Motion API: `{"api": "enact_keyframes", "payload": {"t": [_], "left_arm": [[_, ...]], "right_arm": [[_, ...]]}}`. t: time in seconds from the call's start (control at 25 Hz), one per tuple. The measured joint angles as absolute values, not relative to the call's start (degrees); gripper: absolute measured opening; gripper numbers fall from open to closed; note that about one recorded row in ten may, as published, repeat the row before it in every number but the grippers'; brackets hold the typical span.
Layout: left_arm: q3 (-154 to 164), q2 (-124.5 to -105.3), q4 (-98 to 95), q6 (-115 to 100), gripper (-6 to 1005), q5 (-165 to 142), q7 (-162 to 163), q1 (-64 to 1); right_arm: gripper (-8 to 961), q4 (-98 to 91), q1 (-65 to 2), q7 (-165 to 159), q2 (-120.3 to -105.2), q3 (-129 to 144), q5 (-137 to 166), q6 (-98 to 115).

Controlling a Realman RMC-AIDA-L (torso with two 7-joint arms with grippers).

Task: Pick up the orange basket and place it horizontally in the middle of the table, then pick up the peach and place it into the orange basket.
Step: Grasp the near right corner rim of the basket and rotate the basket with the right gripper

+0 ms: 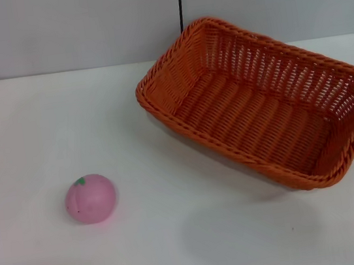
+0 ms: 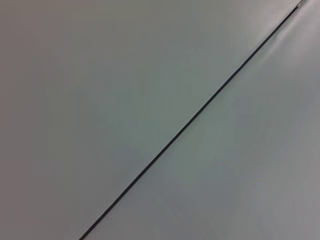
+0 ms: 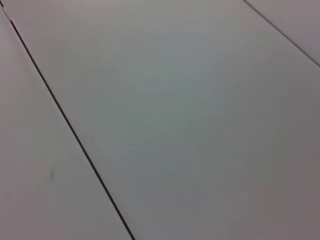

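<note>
The head view looks forward and down from above onto the table (image 1: pixel 180 250), taking in the orange basket (image 1: pixel 259 104) at right, the peach (image 1: pixel 90 198) at front left, and a strip of pale wall (image 1: pixel 63 30) with a dark vertical seam (image 1: pixel 180 3) behind. The left wrist view faces a plain grey panelled surface (image 2: pixel 100 100) crossed diagonally by one thin dark seam (image 2: pixel 190 122). The right wrist view faces a similar panelled surface (image 3: pixel 190 130) with two seams. Neither wrist view shows the table; whether their seams match the head view's cannot be told.

Large rectangular orange woven basket (image 1: pixel 262 104) sits upright, empty, angled diagonally on the wide white matte table (image 1: pixel 178 238), right of centre. Small round pink peach (image 1: pixel 90 198) lies well apart, front-left.
</note>
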State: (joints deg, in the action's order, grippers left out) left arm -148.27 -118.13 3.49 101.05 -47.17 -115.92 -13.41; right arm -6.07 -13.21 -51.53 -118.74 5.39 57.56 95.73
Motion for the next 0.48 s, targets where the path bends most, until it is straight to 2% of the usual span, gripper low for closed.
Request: {"api": "enact_keyframes", "payload": {"t": [0.48], "left_arm": [[-148.27, -118.12, 3.66, 99.99, 833, -47.03, -114.67, -13.82]], "right_arm": [[648, -7.19, -13.01, -53.57, -118.56, 6.92, 58.03, 93.75]]}}
